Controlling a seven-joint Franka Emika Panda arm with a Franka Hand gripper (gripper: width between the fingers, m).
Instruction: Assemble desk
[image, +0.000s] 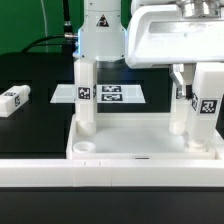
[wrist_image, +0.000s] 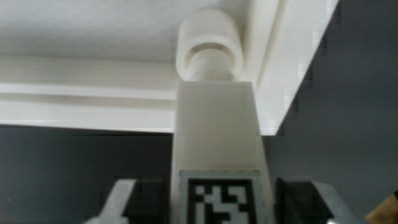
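The white rimmed tabletop (image: 140, 148) lies flat on the black table. One white leg (image: 85, 95) stands upright in its far corner on the exterior view's left. On the right, a second leg (image: 180, 105) stands at the far corner. Beside it my gripper (image: 203, 72) is shut on a third tagged leg (image: 207, 108), held upright over the right end of the tabletop. In the wrist view this leg (wrist_image: 222, 130) runs from between my gripper (wrist_image: 222, 205) fingers (wrist_image: 125, 200), and its round peg end (wrist_image: 210, 55) meets the tabletop's corner (wrist_image: 107, 85).
A loose tagged leg (image: 12, 100) lies on the black table at the exterior view's left. The marker board (image: 110, 94) lies behind the tabletop. A long white bar (image: 110, 175) spans the foreground. An open round socket (image: 85, 146) shows at the tabletop's near left corner.
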